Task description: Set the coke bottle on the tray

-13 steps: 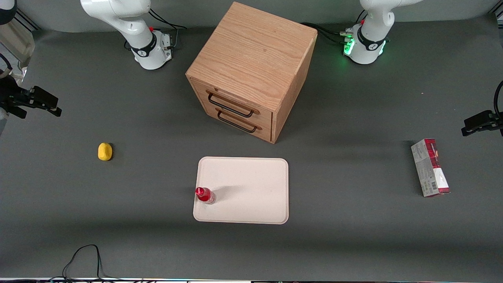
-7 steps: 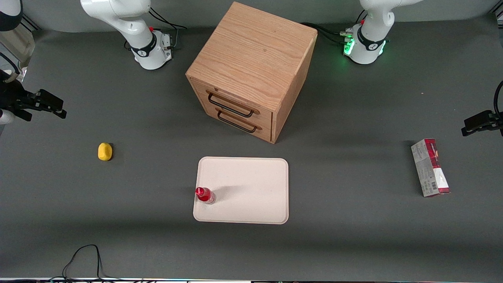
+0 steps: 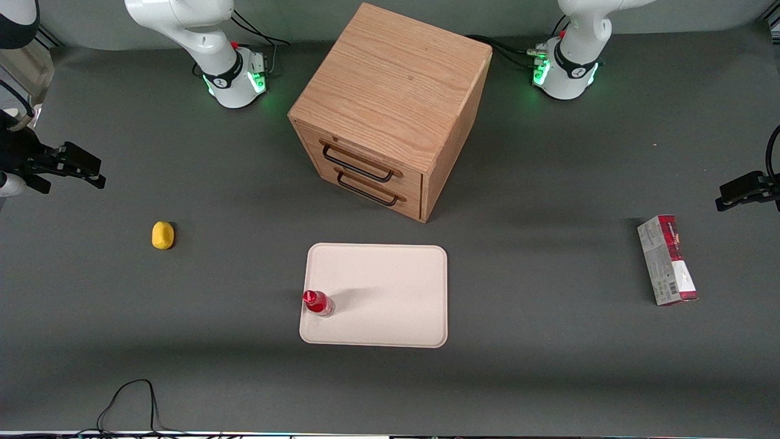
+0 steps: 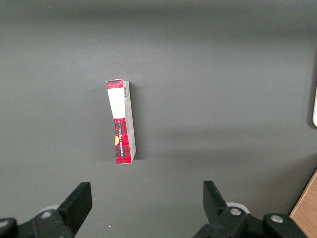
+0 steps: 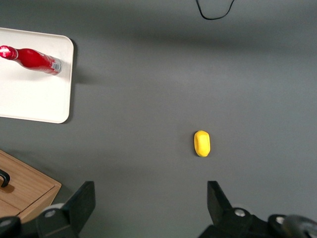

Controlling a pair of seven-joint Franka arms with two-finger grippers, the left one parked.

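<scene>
The coke bottle [image 3: 318, 302], small and red with a red cap, stands upright on the cream-white tray [image 3: 390, 292], close to the tray edge toward the working arm's end. In the right wrist view the coke bottle [image 5: 32, 59] shows on the tray [image 5: 29, 94] too. My gripper [image 3: 76, 166] hangs high at the working arm's end of the table, well away from the tray. It is open with nothing between its fingers [image 5: 81, 201].
A wooden drawer cabinet [image 3: 390, 110] stands farther from the front camera than the tray. A yellow lump [image 3: 163, 235] lies between my gripper and the tray. A red-and-grey carton [image 3: 667, 259] lies toward the parked arm's end. A black cable [image 3: 131, 402] loops near the front edge.
My gripper has drifted slightly toward the middle of the table and a little lower in the front view. The bottle and tray have not moved. The working arm's base light turned green.
</scene>
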